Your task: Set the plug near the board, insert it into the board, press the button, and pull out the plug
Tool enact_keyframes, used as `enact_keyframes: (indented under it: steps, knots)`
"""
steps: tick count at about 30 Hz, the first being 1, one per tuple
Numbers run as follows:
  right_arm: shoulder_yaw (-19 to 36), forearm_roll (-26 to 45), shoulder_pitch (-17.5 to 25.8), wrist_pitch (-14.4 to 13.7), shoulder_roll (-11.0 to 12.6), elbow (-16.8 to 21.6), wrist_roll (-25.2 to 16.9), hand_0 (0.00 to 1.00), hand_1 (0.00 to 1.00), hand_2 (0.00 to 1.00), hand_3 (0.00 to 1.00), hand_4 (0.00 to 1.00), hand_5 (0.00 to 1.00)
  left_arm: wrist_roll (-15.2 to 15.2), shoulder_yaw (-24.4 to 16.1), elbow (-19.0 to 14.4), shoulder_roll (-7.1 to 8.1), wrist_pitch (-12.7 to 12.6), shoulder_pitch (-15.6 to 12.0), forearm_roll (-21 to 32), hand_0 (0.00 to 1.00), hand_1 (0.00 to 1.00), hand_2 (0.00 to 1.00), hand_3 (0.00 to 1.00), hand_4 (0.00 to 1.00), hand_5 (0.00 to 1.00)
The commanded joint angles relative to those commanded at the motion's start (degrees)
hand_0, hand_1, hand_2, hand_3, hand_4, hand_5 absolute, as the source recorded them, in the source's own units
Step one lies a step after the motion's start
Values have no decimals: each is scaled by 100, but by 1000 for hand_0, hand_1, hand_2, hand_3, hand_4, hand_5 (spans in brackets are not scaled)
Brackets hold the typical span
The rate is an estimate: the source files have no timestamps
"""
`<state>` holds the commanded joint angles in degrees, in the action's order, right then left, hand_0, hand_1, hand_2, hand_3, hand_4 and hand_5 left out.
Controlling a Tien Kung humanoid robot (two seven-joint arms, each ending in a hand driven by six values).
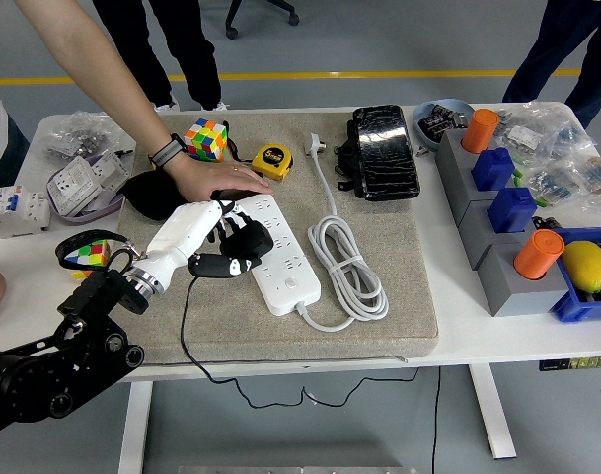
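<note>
We see the left hand [206,232] with fingers curled around the black plug [243,242], held over the white board's [277,252] left edge; a person's hand [213,178] steadies its far end.

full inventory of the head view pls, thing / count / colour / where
Power strip: 1, white, centre of grey mat, coiled cord to its right.
Plug: 1, black, in the robot's left hand, at the strip's left edge.
Puzzle cubes: 2, multicolour, one far left of mat, one at the left behind the robot's wrist.
Tape measure: 1, yellow, beside the far cube.
Black pouch: 1, far centre.
Grey blocks: stepped row, right, with 2 orange and 2 blue pieces on top.
Lemon: 1, yellow, in blue tray at right edge.
Sockets: a few, white, far left.
Person's hand: 1, resting on the strip's far end.
Left hand: white, holding the plug.
</note>
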<state>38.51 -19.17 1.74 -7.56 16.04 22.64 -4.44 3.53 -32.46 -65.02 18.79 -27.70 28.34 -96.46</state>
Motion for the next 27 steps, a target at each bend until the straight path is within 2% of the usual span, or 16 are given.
enact_keyframes:
  steps: [13, 27]
  knots:
    - [-17, -4, -6, 4, -3, 6, -5, 571, 646, 624, 540, 923, 483, -114, 152, 226, -83, -59, 149, -89, 276, 362, 396, 543, 789, 2]
    - [24, -50, -1, -1, 7, 38, -6, 572, 646, 623, 539, 923, 482, -94, 211, 332, -74, -49, 169, -43, 279, 361, 395, 543, 788, 2]
